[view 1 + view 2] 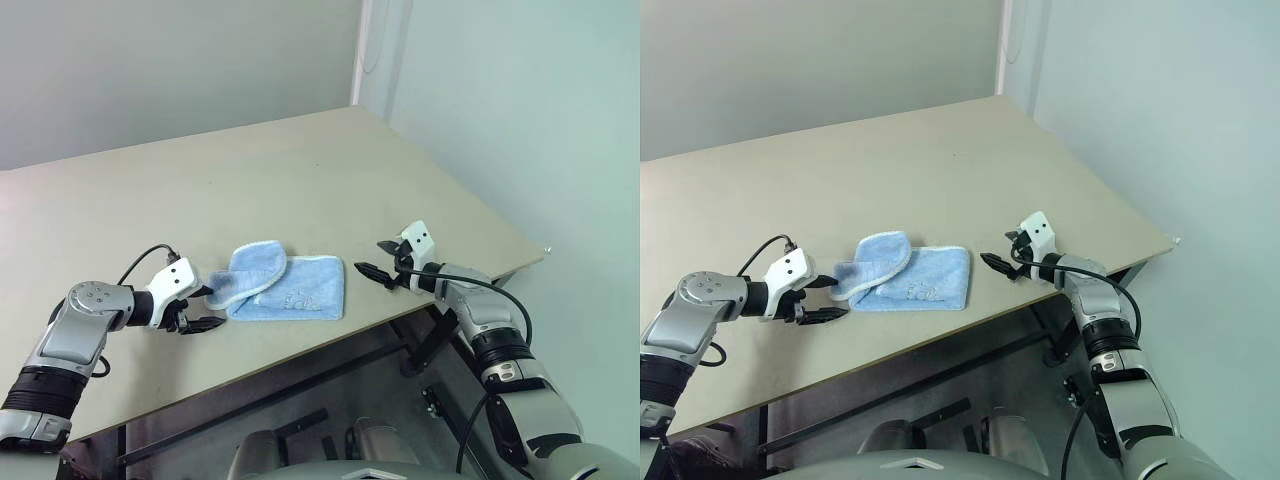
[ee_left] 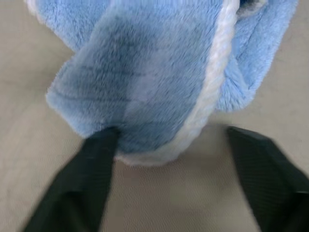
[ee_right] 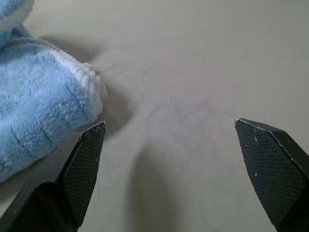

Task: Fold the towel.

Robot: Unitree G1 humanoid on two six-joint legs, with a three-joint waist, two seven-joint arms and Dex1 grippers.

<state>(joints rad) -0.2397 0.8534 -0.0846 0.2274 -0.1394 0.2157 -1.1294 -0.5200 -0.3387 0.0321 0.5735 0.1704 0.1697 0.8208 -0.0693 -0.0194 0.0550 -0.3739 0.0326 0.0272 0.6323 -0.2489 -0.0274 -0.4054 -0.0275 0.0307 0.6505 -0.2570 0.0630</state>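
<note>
Lying on the table (image 1: 300, 170) between both grippers, the towel (image 1: 290, 288) has its folded-over end just at the spread left gripper (image 1: 205, 308); the right gripper (image 1: 378, 258) gapes empty nearby.

Left hand (image 1: 202, 308) and right hand (image 1: 375, 259) open

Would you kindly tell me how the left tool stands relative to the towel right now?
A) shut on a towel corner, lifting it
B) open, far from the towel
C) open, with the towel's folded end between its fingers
C: the left tool is open, its black fingers flanking the folded end of the towel on the table.
</note>
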